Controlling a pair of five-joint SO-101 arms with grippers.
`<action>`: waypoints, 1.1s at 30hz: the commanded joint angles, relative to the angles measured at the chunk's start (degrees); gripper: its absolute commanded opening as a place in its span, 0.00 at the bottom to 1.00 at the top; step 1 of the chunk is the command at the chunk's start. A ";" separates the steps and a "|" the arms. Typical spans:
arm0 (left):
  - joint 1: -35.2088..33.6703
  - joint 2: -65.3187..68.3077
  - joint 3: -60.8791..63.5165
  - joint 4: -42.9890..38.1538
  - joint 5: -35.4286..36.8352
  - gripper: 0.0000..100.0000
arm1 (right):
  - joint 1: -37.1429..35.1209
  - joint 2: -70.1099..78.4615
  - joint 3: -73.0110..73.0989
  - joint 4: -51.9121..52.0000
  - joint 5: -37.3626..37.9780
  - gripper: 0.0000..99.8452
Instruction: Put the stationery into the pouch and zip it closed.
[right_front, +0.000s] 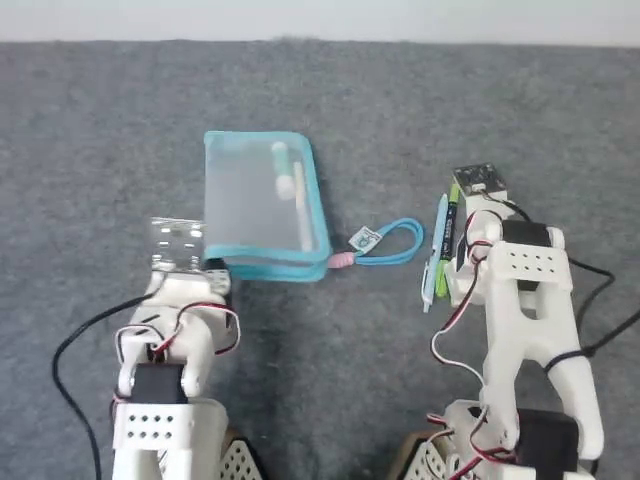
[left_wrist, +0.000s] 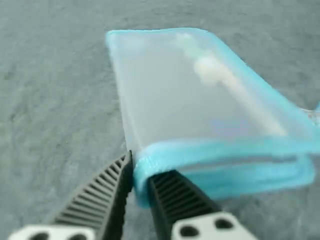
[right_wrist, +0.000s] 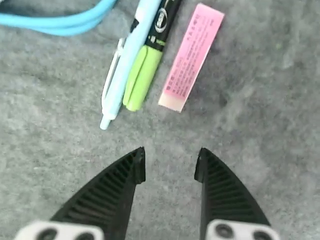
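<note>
A translucent pouch (right_front: 262, 200) with light blue trim lies mid-table, and a white stick-like item (right_front: 285, 175) lies inside it. My left gripper (left_wrist: 145, 182) is shut on the pouch's blue zipper edge (left_wrist: 220, 160) at its near left corner. To the pouch's right lie a light blue pen (right_wrist: 122, 75), a green and black highlighter (right_wrist: 147, 65) and a pink eraser (right_wrist: 191, 55), side by side on the cloth. My right gripper (right_wrist: 171, 159) hovers open just short of them with nothing between its fingers.
The pouch's blue wrist strap (right_front: 395, 245) with a small tag (right_front: 365, 238) loops out towards the pen. Grey felt (right_front: 120, 130) covers the table, with free room at the back and left. A pale wall edge runs along the far side.
</note>
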 joint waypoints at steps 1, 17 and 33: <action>-0.62 -0.79 -3.65 -1.14 1.41 0.01 | 0.75 3.21 -1.85 -3.56 -2.11 0.17; -1.67 -1.05 -1.19 -3.43 0.09 0.01 | 1.71 23.25 -19.69 -4.18 -6.15 0.17; -1.67 -1.05 -1.10 -3.43 0.18 0.01 | 1.89 32.84 -21.89 -5.32 -5.71 0.03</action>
